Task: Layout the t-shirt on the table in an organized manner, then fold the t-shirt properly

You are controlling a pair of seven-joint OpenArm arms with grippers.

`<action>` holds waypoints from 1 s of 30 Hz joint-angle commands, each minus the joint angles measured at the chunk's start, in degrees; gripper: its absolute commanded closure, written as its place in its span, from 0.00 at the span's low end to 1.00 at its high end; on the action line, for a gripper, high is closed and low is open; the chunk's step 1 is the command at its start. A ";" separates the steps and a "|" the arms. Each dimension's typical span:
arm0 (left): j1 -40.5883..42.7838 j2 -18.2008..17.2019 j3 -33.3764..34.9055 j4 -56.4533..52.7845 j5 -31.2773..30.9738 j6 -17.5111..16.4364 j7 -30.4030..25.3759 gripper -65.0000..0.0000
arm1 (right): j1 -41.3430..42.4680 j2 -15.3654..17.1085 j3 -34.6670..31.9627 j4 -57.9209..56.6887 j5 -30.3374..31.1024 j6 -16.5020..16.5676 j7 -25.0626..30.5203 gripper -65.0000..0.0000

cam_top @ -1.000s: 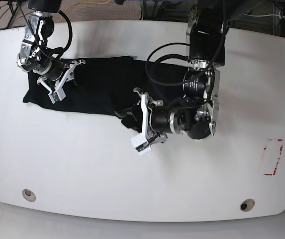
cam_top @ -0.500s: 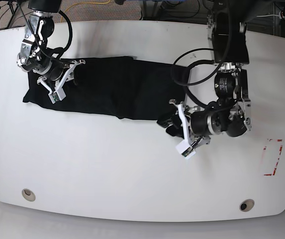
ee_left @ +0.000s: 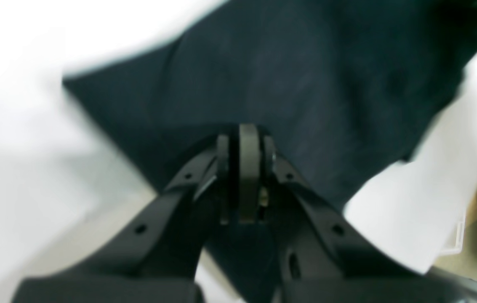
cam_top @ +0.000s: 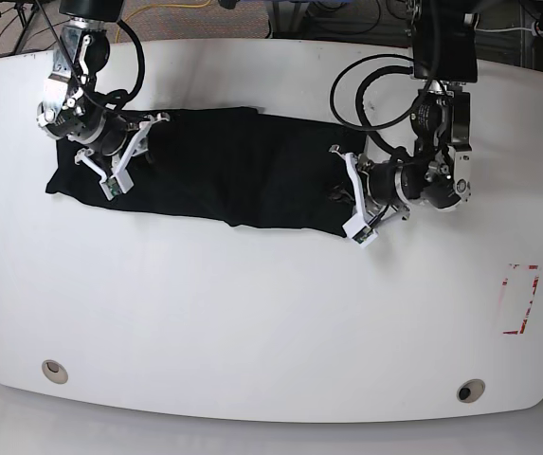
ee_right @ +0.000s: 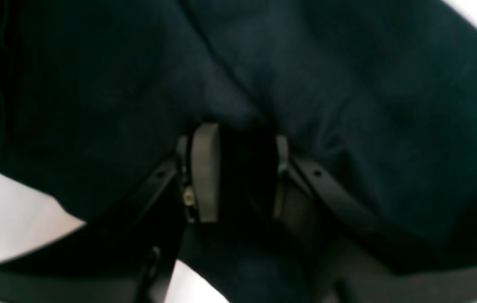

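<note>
The black t-shirt (cam_top: 224, 171) lies as a long band across the far half of the white table (cam_top: 252, 313). My left gripper (cam_top: 358, 230) is at the t-shirt's right end, by its near corner. In the left wrist view this gripper (ee_left: 244, 168) has its pads pressed together on the dark t-shirt (ee_left: 305, 84), and the picture is blurred. My right gripper (cam_top: 114, 182) sits on the t-shirt's left end. In the right wrist view it (ee_right: 242, 168) is shut on a fold of the t-shirt (ee_right: 347, 105), with dark cloth filling the gap between the pads.
A red-and-white tape rectangle (cam_top: 520, 300) marks the table's right side. Two round holes (cam_top: 55, 371) (cam_top: 471, 390) sit near the front edge. Black cables (cam_top: 375, 85) loop above the left arm at the back right.
My left gripper has swung right and then toward the far side, with the t-shirt's right end now reaching less far right, and its jaws have closed. The right gripper has barely shifted.
</note>
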 commanded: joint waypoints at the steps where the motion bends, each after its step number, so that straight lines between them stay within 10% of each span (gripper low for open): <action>1: -0.57 -0.21 -0.14 -0.72 0.60 -0.10 -2.46 1.00 | 1.01 0.70 0.63 4.44 1.22 0.12 -0.71 0.75; 7: 0.66 -2.58 -0.05 -4.42 1.74 -0.10 -5.18 1.00 | 3.47 -0.89 3.62 14.11 1.22 0.12 -7.75 0.71; 17: 0.84 -5.92 -0.23 -6.97 1.57 -0.10 -5.36 1.00 | 12.88 -5.54 25.95 16.66 1.74 0.12 -21.99 0.00; 30: 1.45 -6.62 -0.23 -6.79 1.48 -0.10 -5.36 1.00 | 15.78 1.14 38.60 -8.66 16.69 0.12 -24.54 0.00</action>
